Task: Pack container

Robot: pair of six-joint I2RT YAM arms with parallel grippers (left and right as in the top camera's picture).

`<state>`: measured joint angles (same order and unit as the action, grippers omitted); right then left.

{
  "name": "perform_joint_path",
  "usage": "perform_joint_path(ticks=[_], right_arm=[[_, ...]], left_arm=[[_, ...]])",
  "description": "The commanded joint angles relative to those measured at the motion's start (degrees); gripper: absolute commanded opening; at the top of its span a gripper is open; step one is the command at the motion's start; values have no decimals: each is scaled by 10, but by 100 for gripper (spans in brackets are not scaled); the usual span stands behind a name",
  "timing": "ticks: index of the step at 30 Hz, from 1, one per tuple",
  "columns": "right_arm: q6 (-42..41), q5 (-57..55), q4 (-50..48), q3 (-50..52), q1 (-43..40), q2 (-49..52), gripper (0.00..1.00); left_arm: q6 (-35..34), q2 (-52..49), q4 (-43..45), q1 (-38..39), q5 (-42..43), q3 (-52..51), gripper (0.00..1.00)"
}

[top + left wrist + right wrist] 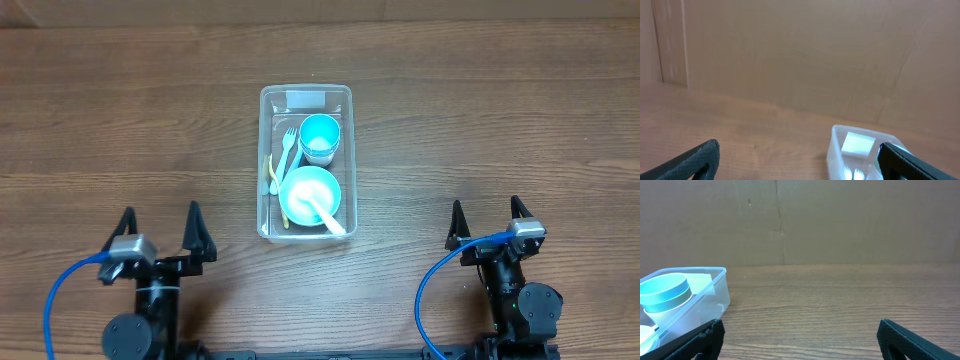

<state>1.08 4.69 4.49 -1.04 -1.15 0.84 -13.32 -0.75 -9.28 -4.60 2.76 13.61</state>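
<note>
**Container sits packed at mid-table, both claws spread wide and empty**

Container point(264, 150), a clear rectangular bin with rounded corners, is seen from overhead on a brown wooden table point(120, 120), its long sides running away from the robot. Inside it, at the far end, a white label point(305, 100) is seen. Just nearer than the label, a teal bowl point(321, 132) is nested in a white one. At the near end of the container, a larger pale bowl point(305, 190) is laid, with a white spoon point(328, 217) resting in it. Along the container's left wall, a white fork point(288, 150) and a yellowish utensil point(268, 175) are laid lengthwise.

The left gripper point(160, 210) is held nearer than the container and to its left, well apart from it, with its jaws spread wide and nothing between them. The right gripper point(486, 205) is held nearer than the container and to its right, also well apart, jaws likewise spread and empty.

In the left wrist view, the container's far corner point(832, 155) is seen beside the right-hand finger point(905, 160). In the right wrist view, the container point(720, 292) and the teal bowl point(665, 290) are seen at the left edge. A cardboard wall point(840, 220) is seen beyond the container.
</note>
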Motion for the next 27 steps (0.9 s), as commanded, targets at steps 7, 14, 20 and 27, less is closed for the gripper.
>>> perform_joint_path(ticks=[7, 14, 20, 27], right_arm=[[-2, 6, -3, 6, -3, -7, 100], [-2, 6, -3, 6, -3, -7, 100], [-2, 6, -3, 6, -3, -7, 100], [-2, 6, -3, 6, -3, -7, 100]], left_arm=[[19, 5, 90, 0, 1, -134, 100], [115, 5, 91, 0, -32, -133, 100], [175, 5, 90, 0, -32, -133, 100], [174, 5, 86, 1, -30, -133, 100]])
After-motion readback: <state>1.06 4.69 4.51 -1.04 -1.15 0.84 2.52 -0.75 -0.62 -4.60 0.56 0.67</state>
